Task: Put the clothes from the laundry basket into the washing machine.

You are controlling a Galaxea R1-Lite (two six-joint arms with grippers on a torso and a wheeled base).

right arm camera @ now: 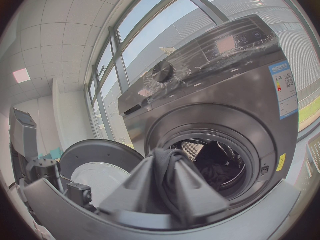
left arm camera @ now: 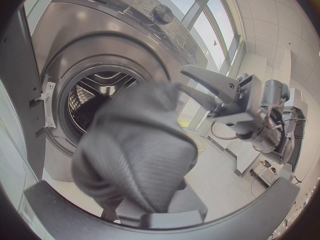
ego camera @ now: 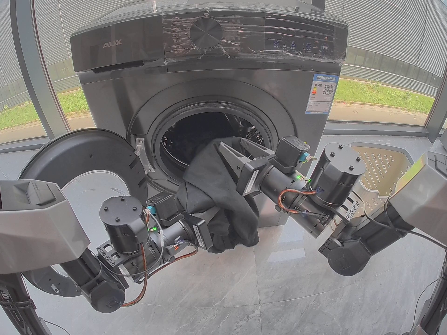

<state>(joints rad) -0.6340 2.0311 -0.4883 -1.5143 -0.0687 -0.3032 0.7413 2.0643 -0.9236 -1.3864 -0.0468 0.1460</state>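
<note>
At the open mouth of the washing machine [ego camera: 209, 84], my right tool [ego camera: 228, 152] releases and left tool [ego camera: 210, 238] clamps one dark garment [ego camera: 209, 187] hanging half out; other clothes [right arm camera: 216, 174] lie inside; pushing it in remains.

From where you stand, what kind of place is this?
Probably a laundry corner in a glass-walled building: a front-loading washing machine with its door open, a laundry basket beside it, windows behind.

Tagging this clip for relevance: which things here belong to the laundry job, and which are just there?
Job: dark garment, held by left gripper, right gripper letting go; washing machine, door open; laundry basket, on the robot's right.
Just there: energy label on machine front; plastic film over control panel.
</note>
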